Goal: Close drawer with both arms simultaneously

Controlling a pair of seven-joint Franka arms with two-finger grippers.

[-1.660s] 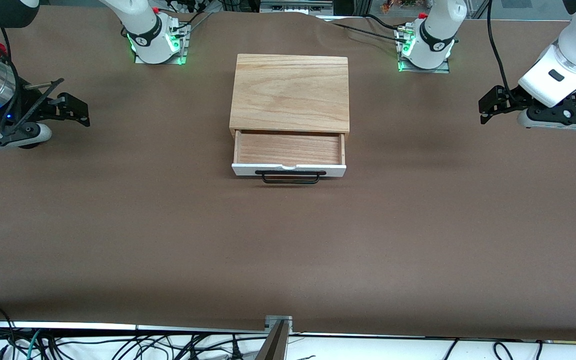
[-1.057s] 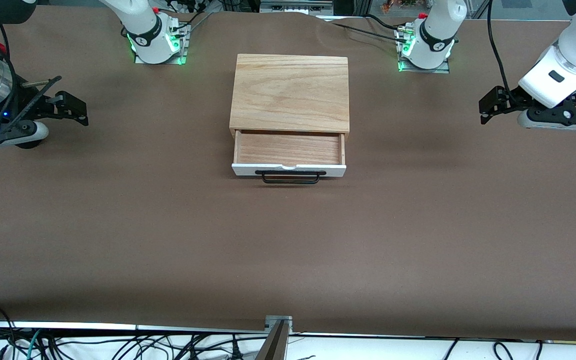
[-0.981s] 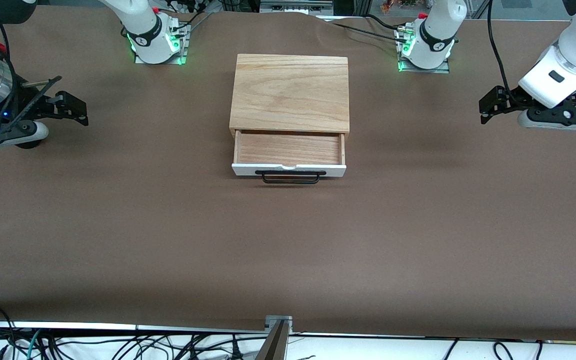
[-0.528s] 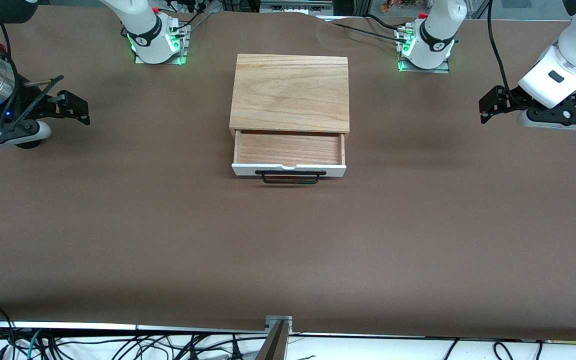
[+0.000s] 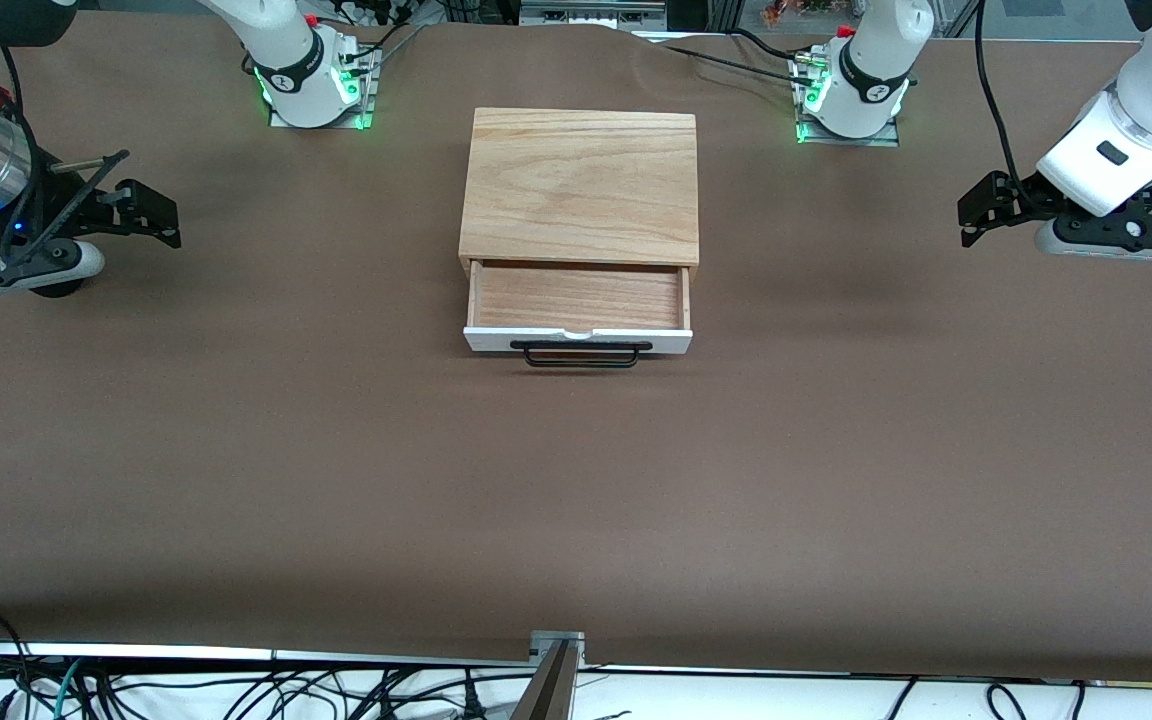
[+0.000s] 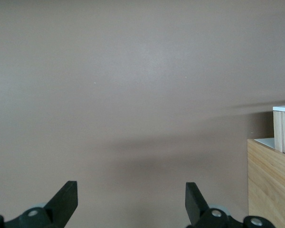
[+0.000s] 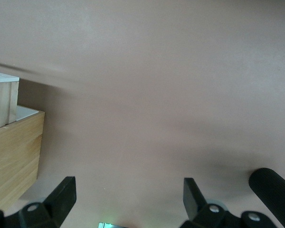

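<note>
The light-oak box stands mid-table near the arm bases. Its drawer is pulled out toward the front camera, with its white front panel and black bar handle showing. The tray is empty. My left gripper hangs open over the table at the left arm's end, well apart from the box. My right gripper hangs open over the right arm's end, also apart. The left wrist view shows the open left gripper and the box's side. The right wrist view shows the open right gripper and the box.
The brown table cover spreads wide around the box. The right arm's base and the left arm's base stand beside the box along the table's edge farthest from the front camera. Cables lie below the table's near edge.
My right gripper has shifted slightly, drifting a little and coming back. The left arm and the drawer have not moved.
</note>
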